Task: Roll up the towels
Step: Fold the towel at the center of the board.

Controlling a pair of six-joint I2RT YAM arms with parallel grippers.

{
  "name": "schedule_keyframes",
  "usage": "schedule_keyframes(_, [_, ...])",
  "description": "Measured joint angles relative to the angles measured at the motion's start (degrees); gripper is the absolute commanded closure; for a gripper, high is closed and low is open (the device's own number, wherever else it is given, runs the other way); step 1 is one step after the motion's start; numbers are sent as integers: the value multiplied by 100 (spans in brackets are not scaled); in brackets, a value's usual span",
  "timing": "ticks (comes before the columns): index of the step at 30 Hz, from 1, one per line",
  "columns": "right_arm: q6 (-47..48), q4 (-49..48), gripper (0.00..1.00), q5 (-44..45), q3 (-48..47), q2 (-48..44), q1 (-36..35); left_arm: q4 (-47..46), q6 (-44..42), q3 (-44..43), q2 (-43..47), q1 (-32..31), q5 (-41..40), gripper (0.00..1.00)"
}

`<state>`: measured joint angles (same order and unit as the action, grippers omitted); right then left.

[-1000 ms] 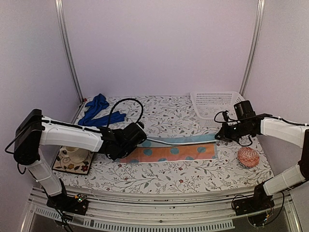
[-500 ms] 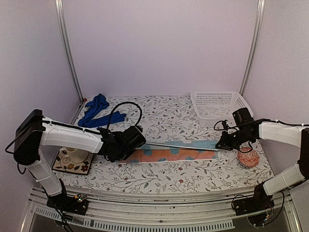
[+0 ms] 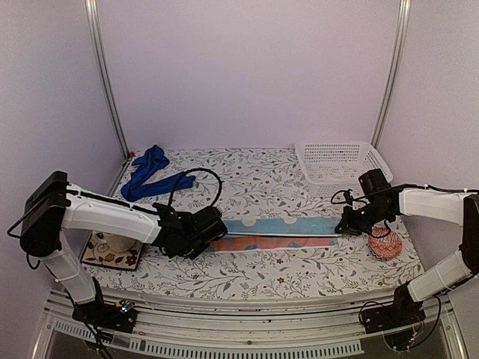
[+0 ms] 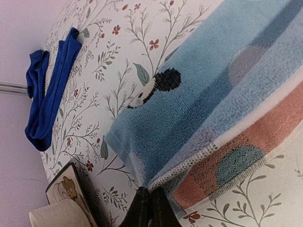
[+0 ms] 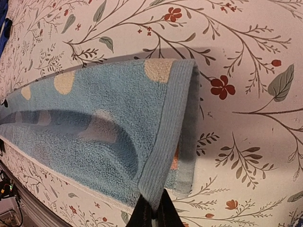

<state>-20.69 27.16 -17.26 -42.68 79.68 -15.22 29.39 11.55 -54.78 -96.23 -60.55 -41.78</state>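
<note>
The light-blue towel (image 3: 277, 230) lies across the middle of the table, folded lengthwise, its blue back on top and a thin orange strip showing along the near edge. My left gripper (image 3: 212, 238) is shut on the folded-over corner at the towel's left end (image 4: 151, 197), low over the table. At the right end, my right gripper (image 3: 346, 224) is shut on the towel's ribbed hem (image 5: 154, 202). The towel (image 5: 109, 137) arches loosely just behind that hem. The royal-blue towel (image 3: 150, 172) lies crumpled at the far left corner, also seen in the left wrist view (image 4: 47, 94).
A white plastic basket (image 3: 340, 161) stands at the far right. A pink-red patterned ball (image 3: 384, 244) rests near the right gripper. A cup on a floral coaster (image 3: 112, 245) sits under the left arm. The left arm's black cable (image 3: 202, 179) loops above the table.
Both grippers have carried the towel's far edge toward the near side and down, folding it over. The orange face is now mostly covered by the blue back.
</note>
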Motion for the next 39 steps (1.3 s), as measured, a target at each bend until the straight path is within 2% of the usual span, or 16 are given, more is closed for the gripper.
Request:
schedule_keyframes(5, [17, 17, 89, 13, 0, 79, 0, 179, 118, 2, 0, -9, 37, 81])
schedule_keyframes(10, [59, 48, 71, 70, 4, 103, -70, 323, 232, 2, -42, -9, 22, 63])
schedule_keyframes(12, [55, 70, 69, 90, 4, 114, -122, 352, 254, 4, -57, -9, 28, 50])
schedule_keyframes(17, [59, 103, 63, 151, 4, 114, -162, 437, 308, 15, -46, -11, 68, 5])
schedule_keyframes(22, [52, 136, 57, 308, 0, -42, -164, 511, 380, 22, 275, 4, 186, 3])
schedule_keyframes(26, [39, 111, 56, 400, -94, -186, -157, 339, 393, 46, 1147, 153, 529, 3])
schedule_keyframes(32, [-20, -144, 56, 391, -479, -94, 4, -422, 396, 258, 2100, 1126, 1132, 5])
schedule_keyframes(36, [-72, -518, 58, 448, -732, 267, 31, -826, 417, 409, 1921, 1672, 1488, 8])
schedule_keyframes(39, [-122, -732, 58, 468, -754, 538, 31, -1005, 455, 407, 1580, 1733, 1670, 9])
